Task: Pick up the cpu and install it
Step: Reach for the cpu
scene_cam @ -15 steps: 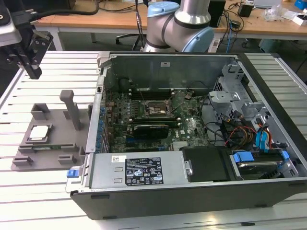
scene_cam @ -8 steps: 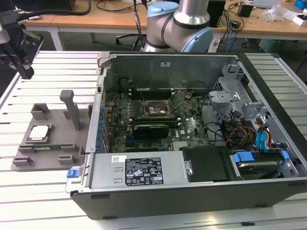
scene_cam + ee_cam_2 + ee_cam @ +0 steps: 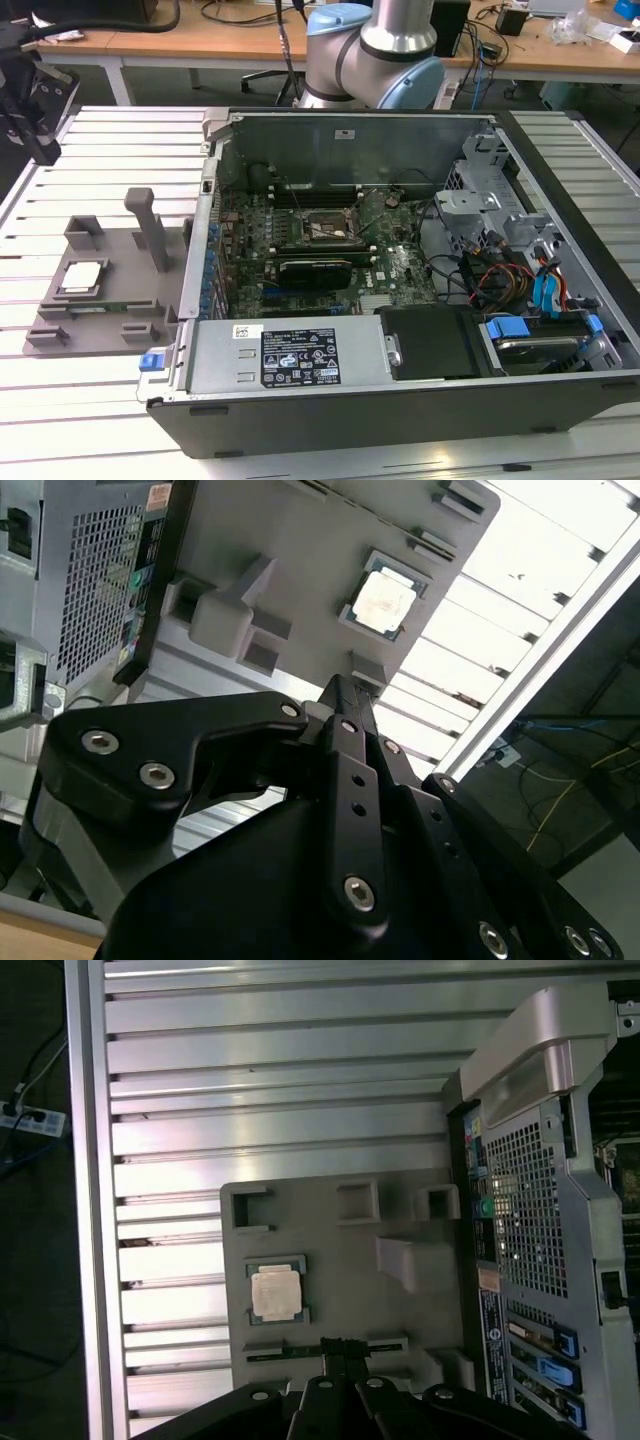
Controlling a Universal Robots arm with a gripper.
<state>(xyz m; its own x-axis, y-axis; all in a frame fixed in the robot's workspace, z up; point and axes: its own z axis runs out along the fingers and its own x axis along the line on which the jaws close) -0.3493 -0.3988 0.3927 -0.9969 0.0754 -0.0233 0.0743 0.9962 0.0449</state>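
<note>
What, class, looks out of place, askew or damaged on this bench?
Nothing stands out. The cpu lies flat and square in its recess on the grey tray, and the computer case sits open beside it.

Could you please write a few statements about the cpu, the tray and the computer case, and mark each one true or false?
1. The cpu lies in a recess of the grey fixture tray. True.
2. The tool is gripping the cpu. False: in both wrist views the tool is apart from the cpu and holds nothing.
3. The computer case is open, with the motherboard exposed. True.
4. The cpu sits in the motherboard's socket. False: it lies on the tray, outside the case.
5. The tray stands at the exterior view's right of the case. False: it stands at the exterior view's left.
</note>
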